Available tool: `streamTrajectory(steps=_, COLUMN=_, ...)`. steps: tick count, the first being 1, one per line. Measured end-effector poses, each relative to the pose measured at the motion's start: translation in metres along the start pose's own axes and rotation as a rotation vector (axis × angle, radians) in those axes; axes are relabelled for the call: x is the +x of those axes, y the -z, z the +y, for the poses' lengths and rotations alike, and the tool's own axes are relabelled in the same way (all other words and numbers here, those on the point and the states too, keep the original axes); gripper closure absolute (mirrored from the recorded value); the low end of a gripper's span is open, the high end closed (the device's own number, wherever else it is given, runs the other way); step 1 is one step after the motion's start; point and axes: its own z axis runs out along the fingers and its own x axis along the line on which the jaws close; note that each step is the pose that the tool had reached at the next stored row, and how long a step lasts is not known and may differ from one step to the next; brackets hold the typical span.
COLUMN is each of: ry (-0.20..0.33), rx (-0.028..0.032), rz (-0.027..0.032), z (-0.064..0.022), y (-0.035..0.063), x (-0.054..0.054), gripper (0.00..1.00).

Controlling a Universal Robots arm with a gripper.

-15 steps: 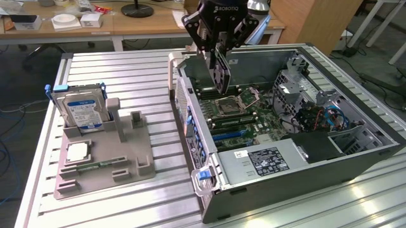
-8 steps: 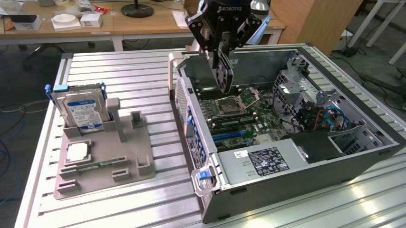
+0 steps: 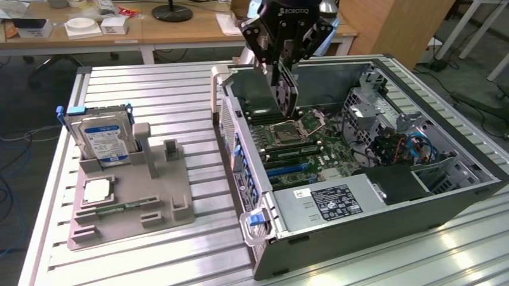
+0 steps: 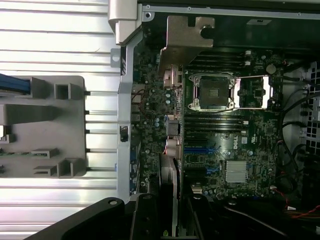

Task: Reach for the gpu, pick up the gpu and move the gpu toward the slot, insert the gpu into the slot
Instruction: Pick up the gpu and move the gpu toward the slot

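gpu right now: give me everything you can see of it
The gpu is a thin, flat, dark card, held on edge and roughly upright by the gripper, which clamps its upper part. A round fan shape shows faintly on its face. It hangs above the open computer case, lower edge over the motherboard near the processor socket; it doesn't touch the board. From the wrist view it is a narrow edge-on strip.
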Motion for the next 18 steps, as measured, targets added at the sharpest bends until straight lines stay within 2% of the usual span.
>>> streamTrajectory(steps=18, ry=0.0, rx=0.0, rz=0.0, z=0.0, y=-0.0006, x=-0.013, gripper=0.73)
